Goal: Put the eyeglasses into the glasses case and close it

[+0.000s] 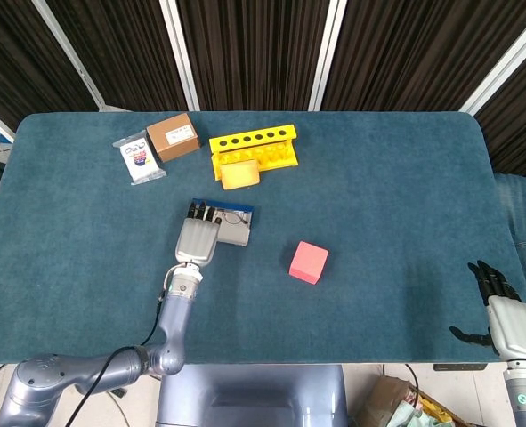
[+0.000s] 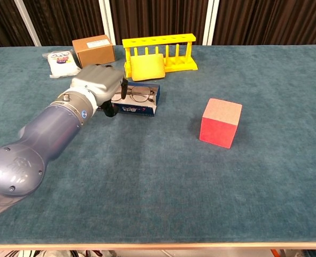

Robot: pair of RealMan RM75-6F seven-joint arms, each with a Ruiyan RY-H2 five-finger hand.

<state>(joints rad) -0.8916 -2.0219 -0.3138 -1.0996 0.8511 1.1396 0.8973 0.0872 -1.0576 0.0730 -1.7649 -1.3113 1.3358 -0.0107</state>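
Blue felt covers the table where the robot's left hand (image 2: 98, 84) rests on the near-left end of the glasses case (image 2: 138, 103), seemingly working its lid shut; its grip cannot be told. Eyeglasses (image 2: 135, 95) lie in the case. A yellow rack (image 2: 159, 52) stands just beyond, a red cube (image 2: 220, 122) to the right, while the right hand (image 1: 503, 313) hangs open, empty, well apart.

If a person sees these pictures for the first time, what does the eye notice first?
Probably the left hand, reaching in from the near left to the glasses case at mid-table, where the eyeglasses lie. Next, the red cube standing alone to the right, and the yellow rack at the far edge.
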